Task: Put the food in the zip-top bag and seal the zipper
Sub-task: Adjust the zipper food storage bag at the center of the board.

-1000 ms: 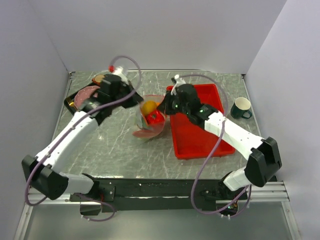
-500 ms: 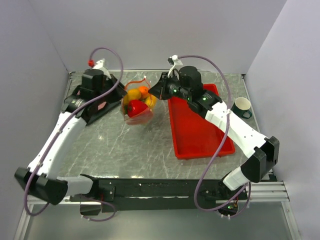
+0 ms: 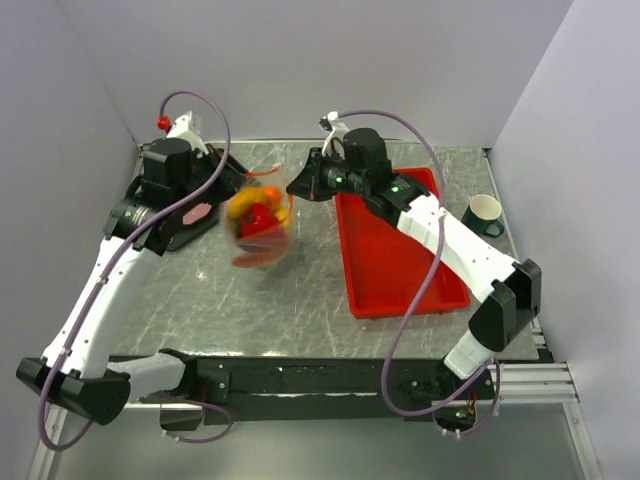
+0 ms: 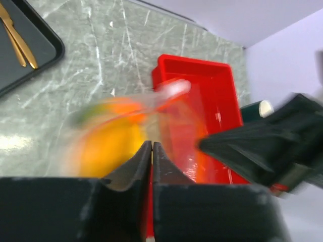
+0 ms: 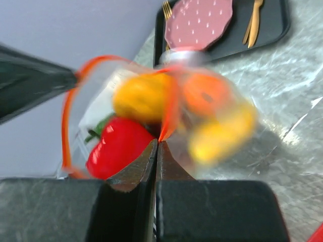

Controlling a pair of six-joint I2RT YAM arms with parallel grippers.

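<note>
Fingers: R gripper (image 5: 157,142) pinched shut on zipper (image 5: 169,108); L gripper (image 4: 152,143) nearly together, grip on strip unclear.
Zip-top bag (image 3: 258,225) hangs blurred btwn both grippers over table (image 3: 300,295), food (image 3: 262,212) inside: red piece (image 5: 118,146), orange (image 5: 204,93), yellow fruit (image 5: 144,96). Zipper bows in an open loop from L tip to R tip. Red tray (image 3: 400,250) just right of bag; black tray (image 5: 275,20) w/ pink plate (image 5: 199,22) to its left; mug (image 3: 484,213) far right.

A grey-green, scratched table (image 3: 270,310) is carrying three things directly on its top. A red tray (image 3: 390,270) is lying right of centre, a black tray (image 4: 43,50) is sitting at the far left corner, and a dark mug (image 3: 484,215) is standing upright near the red tray's right side, not touching it.
</note>
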